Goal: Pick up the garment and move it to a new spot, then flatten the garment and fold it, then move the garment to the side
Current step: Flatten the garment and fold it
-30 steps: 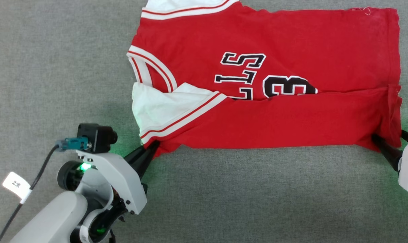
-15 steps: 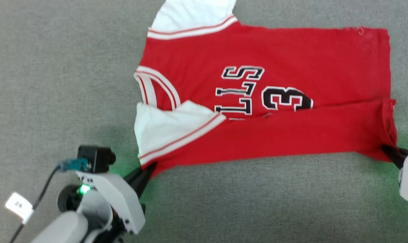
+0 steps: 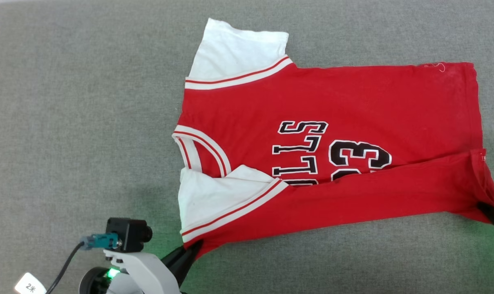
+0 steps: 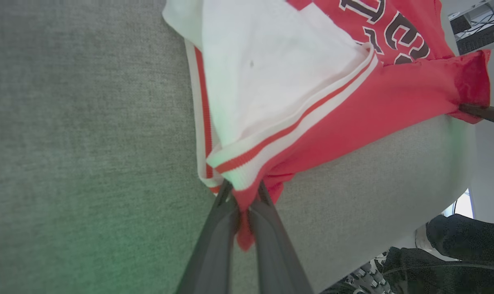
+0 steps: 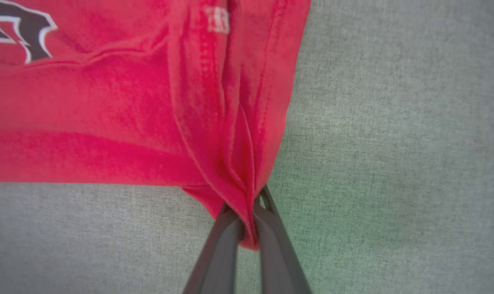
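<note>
Grey felt-like cloth covers the desk (image 3: 67, 122), and one garment lies on it: a red basketball-jersey shirt (image 3: 332, 102) with two white short sleeves, striped white-and-red trim and black white-outlined lettering. It lies right of the desk's middle, collar toward the left edge and hem toward the right edge. One sleeve (image 3: 234, 53) lies flat toward the far edge. The other sleeve (image 3: 214, 196) is turned in with the near long side of the shirt, which is folded up over the front as one red band that hides part of the lettering.

Two grippers hold that band, one at each end. The left gripper (image 3: 191, 249), near the desk's near edge, has its two dark fingers pinched together on the shoulder corner; its wrist view shows red cloth and striped trim squeezed between them (image 4: 242, 196). The right gripper (image 3: 490, 210), by the right edge, is likewise clamped on the bunched hem corner (image 5: 247, 212), with a tuft of red cloth poking out below the fingers.

One black wrist camera (image 3: 128, 234) sits on the left arm. Past the desk's edge, the left wrist view shows a person's patterned shoe (image 4: 365, 279)
</note>
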